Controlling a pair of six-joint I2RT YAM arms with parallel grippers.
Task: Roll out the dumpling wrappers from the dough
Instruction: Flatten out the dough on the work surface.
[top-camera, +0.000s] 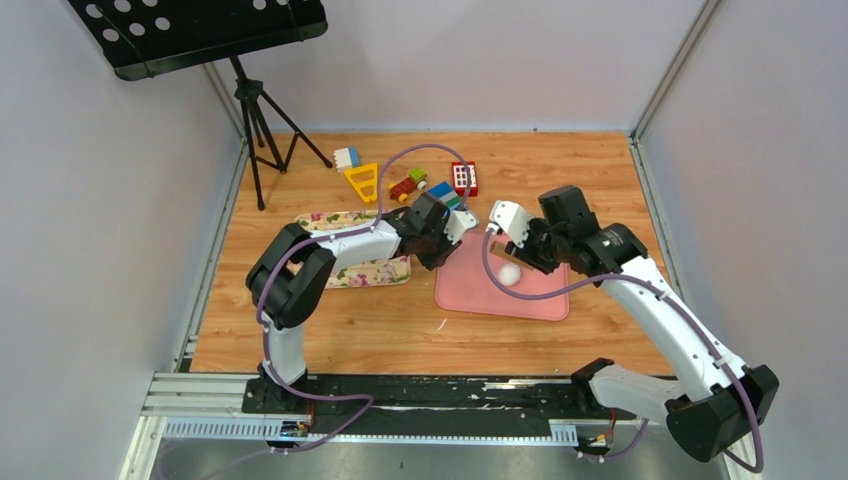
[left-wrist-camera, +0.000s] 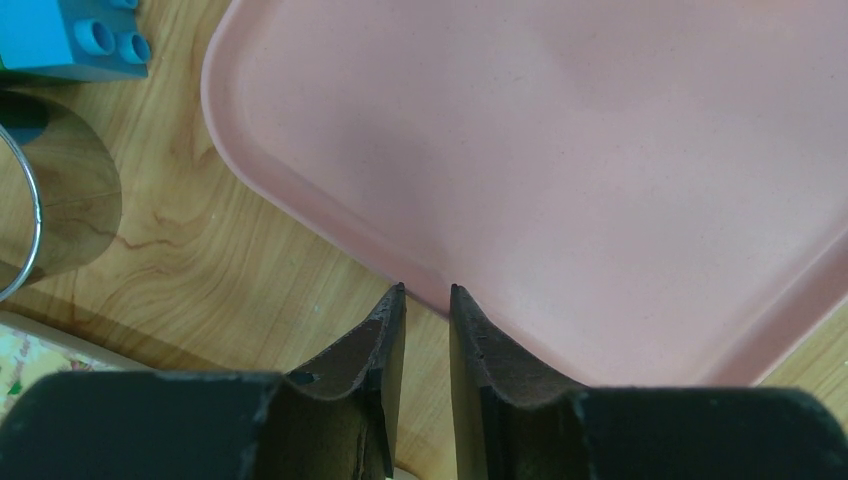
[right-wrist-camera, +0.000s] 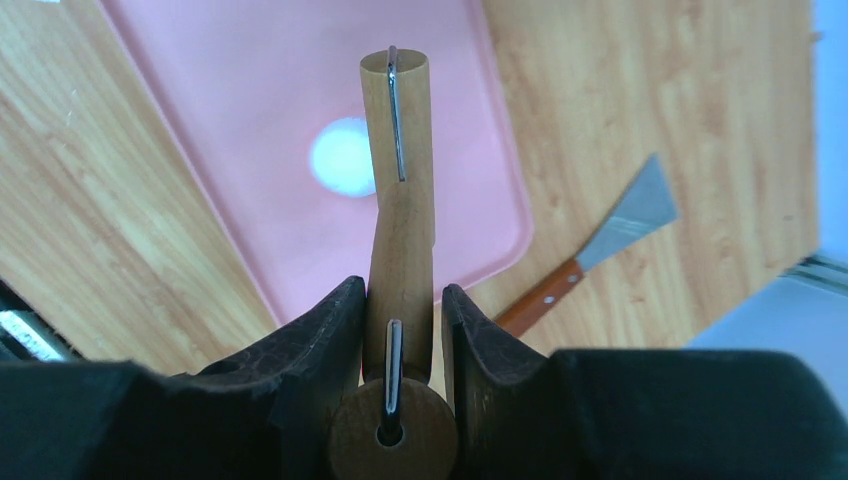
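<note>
Over the pink mat (top-camera: 470, 292), the right gripper (right-wrist-camera: 403, 288) pinches a wooden rolling pin (right-wrist-camera: 402, 200) above the dough (right-wrist-camera: 340, 157), a ball not yet flattened; left gripper (left-wrist-camera: 427, 288) nearly pressed together, empty, at the mat's edge; rolling looks about to start; next, likely, pin lowered squarely onto the ball.

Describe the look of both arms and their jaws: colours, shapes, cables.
The left arm and the right arm match: white tubular links between bulky black joint housings. A purple cable runs along each, fastened by white clips. The jaws are dark, matte and rough, tapering to thin tips. No markings are legible.
</note>
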